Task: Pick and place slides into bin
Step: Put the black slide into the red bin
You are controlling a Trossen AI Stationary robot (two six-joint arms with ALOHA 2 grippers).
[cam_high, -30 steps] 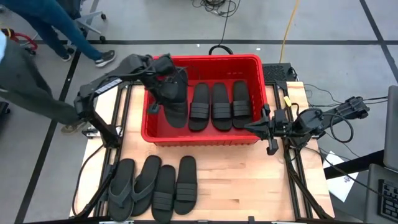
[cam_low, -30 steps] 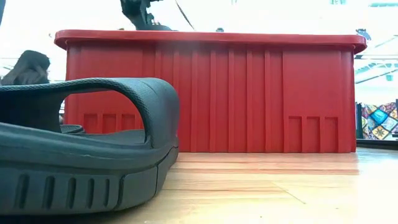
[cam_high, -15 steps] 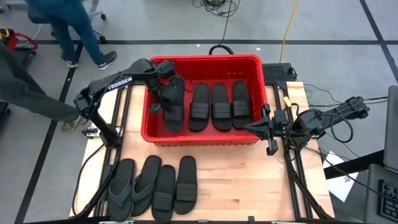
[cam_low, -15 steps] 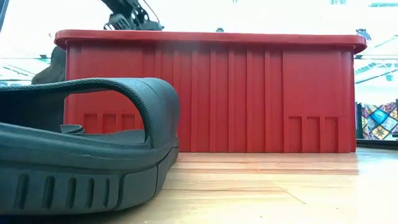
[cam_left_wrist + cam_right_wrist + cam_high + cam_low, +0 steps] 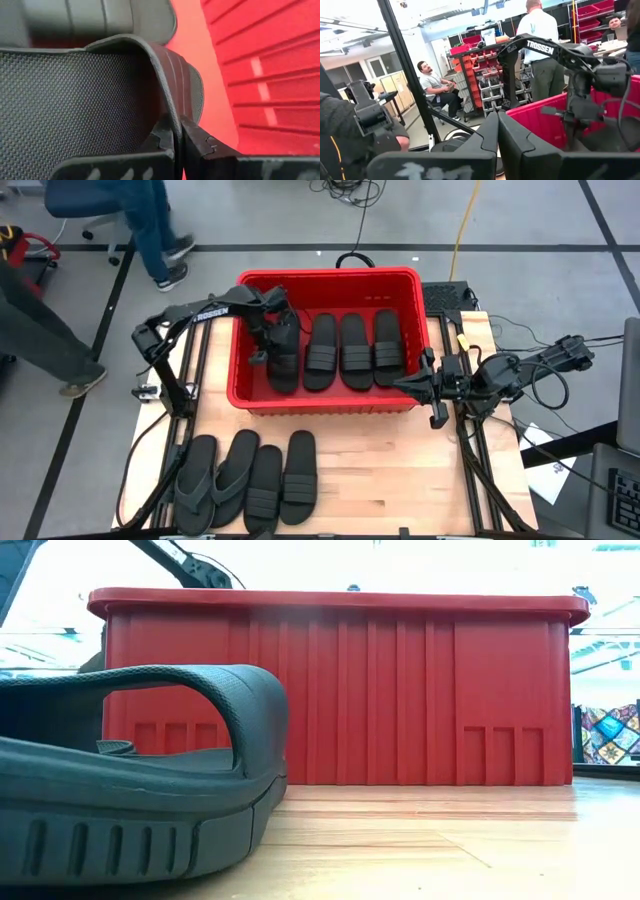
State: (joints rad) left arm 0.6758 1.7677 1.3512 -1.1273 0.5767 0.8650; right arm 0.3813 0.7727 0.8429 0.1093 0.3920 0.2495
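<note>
The red bin [image 5: 250, 395] stands at the table's middle, with three black slides [image 5: 355, 348] lying side by side in its right part. My left gripper [image 5: 264, 340] is down inside the bin's left part, shut on a fourth slide [image 5: 285, 360] that lies beside those three. Several more slides [image 5: 245, 480] lie flat on the table near its front left; one fills the low view [image 5: 140, 780]. My right gripper [image 5: 412, 384] is shut and empty, just off the bin's right wall. My left gripper pinches the slide's wide strap at its edge [image 5: 172, 117] between its two fingers, one finger [image 5: 161, 137] under the strap on the footbed side and one [image 5: 196, 142] outside. It comes from above, slanting down into the bin. The slide sits low in the bin, along its left wall.
The bin's red walls [image 5: 270, 65] stand close around my left gripper. People [image 5: 150, 230] walk on the floor beyond the table's far left corner. Bare wood [image 5: 400, 470] lies at the table's front right.
My left gripper has gone down into the bin's left part with the slide, dropping behind the rim in the low view. The slide has come down from a raised, tilted pose to lie alongside the three others. The people at far left have walked on.
</note>
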